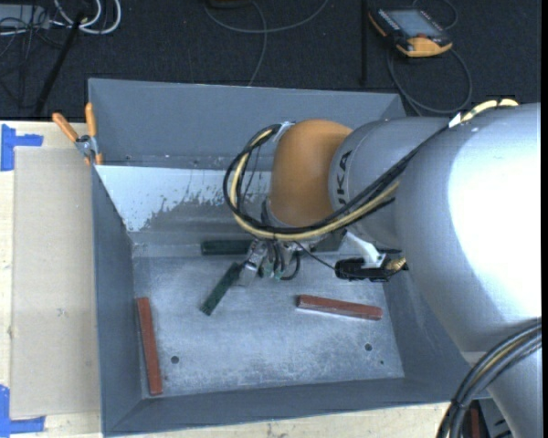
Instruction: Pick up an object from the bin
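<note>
Grey metal bin (256, 354), pick cycle: report progress. (Operator)

Nothing is lifted. All four loose items lie flat on the floor. The gripper (269, 265) sits low in the bin, under the orange wrist cover (301, 172). It is at the upper end of a dark green stick (221, 292), which lies slantwise left of centre. Whether it touches the stick cannot be told. (Technician)

Gripper state? (Operator)

Cannot be told: the cover and the cable loops (242, 185) hide the working end. No item is seen gripped. Judged outstanding: secure an item, then raise it clear of the floor. (Technician)

List the other items, with material and shape. (Operator)

1. Second dark green bar (224, 246): short, matt, lying level toward the back wall, just left of the gripper.
2. Reddish-brown bar (338, 307): flat, narrow, wood-like, near the gripper on its right, almost level.
3. Longer reddish-brown bar (148, 345): same look, lying along the left wall, well apart from the gripper.

All four items are slim, straight and rigid-looking. The floor is bare dull metal, speckled and scuffed pale, and the back wall shows grey streaking. Judgement: thin flat items on a hard plate offer little edge to seize. A slip, or a pinch against the floor, is the likely fault. (Technician)
</note>
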Available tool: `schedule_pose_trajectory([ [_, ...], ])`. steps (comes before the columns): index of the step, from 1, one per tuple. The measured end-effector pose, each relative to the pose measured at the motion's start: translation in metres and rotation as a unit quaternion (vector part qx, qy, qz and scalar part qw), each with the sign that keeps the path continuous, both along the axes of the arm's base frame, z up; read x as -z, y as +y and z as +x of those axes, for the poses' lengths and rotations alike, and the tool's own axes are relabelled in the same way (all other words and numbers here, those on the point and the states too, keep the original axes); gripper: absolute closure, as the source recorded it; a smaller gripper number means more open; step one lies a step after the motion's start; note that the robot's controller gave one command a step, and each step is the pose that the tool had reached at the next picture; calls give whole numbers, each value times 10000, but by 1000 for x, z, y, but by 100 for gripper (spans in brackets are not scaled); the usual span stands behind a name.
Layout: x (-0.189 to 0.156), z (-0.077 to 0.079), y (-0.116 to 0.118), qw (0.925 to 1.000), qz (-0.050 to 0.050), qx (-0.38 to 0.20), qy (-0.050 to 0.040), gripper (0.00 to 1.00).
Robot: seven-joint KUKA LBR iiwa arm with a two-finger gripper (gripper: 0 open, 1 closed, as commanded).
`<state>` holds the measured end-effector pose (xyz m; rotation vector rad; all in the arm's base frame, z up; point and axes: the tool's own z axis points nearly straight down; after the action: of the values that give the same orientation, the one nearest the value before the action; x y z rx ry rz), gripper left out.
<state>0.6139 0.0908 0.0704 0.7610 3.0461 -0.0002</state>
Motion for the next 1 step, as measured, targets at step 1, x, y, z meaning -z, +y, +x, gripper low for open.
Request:
schedule_pose_trajectory([
  [1, 2, -2, 0, 10000, 1, -1, 28, 0],
])
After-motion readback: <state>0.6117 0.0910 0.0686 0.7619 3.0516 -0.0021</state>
